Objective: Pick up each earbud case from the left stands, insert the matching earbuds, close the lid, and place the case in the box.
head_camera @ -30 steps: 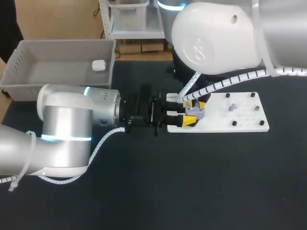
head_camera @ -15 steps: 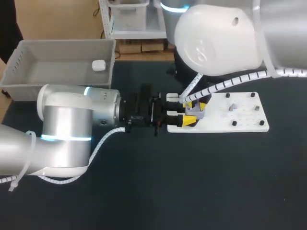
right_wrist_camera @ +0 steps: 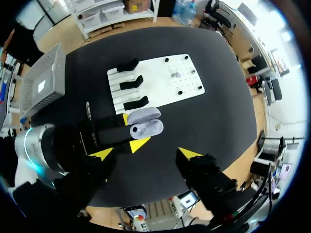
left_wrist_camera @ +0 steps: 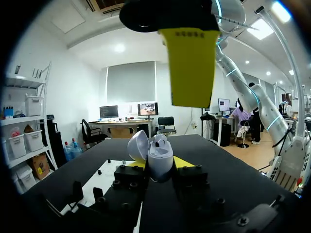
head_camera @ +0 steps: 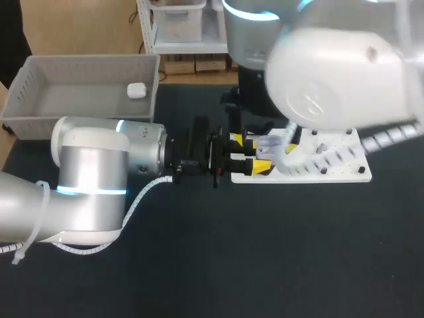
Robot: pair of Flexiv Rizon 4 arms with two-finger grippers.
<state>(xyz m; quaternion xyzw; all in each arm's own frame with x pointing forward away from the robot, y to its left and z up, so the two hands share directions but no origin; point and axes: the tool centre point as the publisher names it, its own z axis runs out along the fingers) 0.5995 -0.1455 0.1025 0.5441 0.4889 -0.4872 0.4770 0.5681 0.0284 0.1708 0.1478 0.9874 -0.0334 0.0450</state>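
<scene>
Gripping the open earbud case [right_wrist_camera: 144,122], left end effector [right_wrist_camera: 132,131]; right end effector [right_wrist_camera: 145,154] spread, board [head_camera: 344,173] half-hidden.

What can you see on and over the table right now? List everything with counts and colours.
Table: one, black.
Box: one, grey, far left corner.
Closed case: one, white, inside the box.
Board: one, white, mid-table.
Stands: three, black, on the board's box-side end.
Pegs: several, black, across the board.
Open case: one, pale lilac, beside the stands.
Left gripper: shut on the open case.
Right gripper: open, above it.
</scene>
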